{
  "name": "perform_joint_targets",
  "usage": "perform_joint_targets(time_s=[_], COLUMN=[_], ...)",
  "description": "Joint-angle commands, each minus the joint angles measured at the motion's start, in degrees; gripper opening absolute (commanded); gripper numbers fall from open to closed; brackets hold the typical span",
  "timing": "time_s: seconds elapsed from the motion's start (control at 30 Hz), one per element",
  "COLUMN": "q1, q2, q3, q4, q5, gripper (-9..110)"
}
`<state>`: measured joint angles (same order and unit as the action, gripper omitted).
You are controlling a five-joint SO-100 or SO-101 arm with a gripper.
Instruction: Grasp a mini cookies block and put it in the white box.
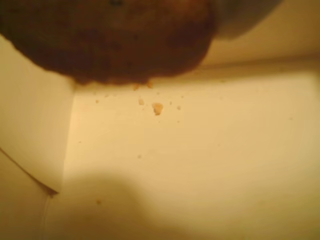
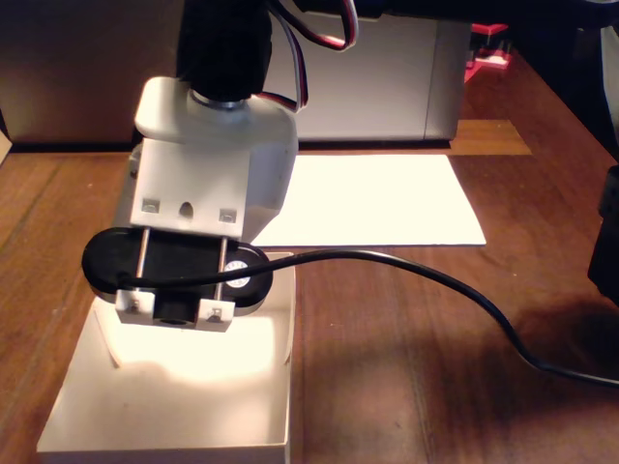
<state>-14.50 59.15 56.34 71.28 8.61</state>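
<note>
wood bench (image 2: 416,338) carries a white paper sheet (image 2: 377,198) and the white box (image 2: 164,406), a black cable (image 2: 464,295) trailing across. pincer fingers are hidden, so its grip cannot be told; in the wrist view the mini cookies block (image 1: 110,40) looms over the box's crumb-strewn floor.

White box (image 2: 193,425) walls close around the pincer; open wooden table (image 2: 406,367) rightward in the fixed view

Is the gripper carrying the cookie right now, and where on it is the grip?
Probably: the mini cookies block fills the top of the wrist view, hanging over the white box floor. The fingers are out of sight, so the contact place cannot be told.
</note>
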Motion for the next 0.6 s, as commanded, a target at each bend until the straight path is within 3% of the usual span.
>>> perform_joint_targets(time_s=[0.0, 0.17, 0.37, 0.57], q1=[-0.79, -0.97, -1.05, -1.05], q2=[3.52, 3.6, 3.87, 4.22], q3=[-3.96, -3.96, -3.96, -3.96], q4=[0.18, 0.26, 0.09, 0.0], q5=[-0.18, -0.09, -0.09, 0.09], gripper=[30, 40, 41, 21])
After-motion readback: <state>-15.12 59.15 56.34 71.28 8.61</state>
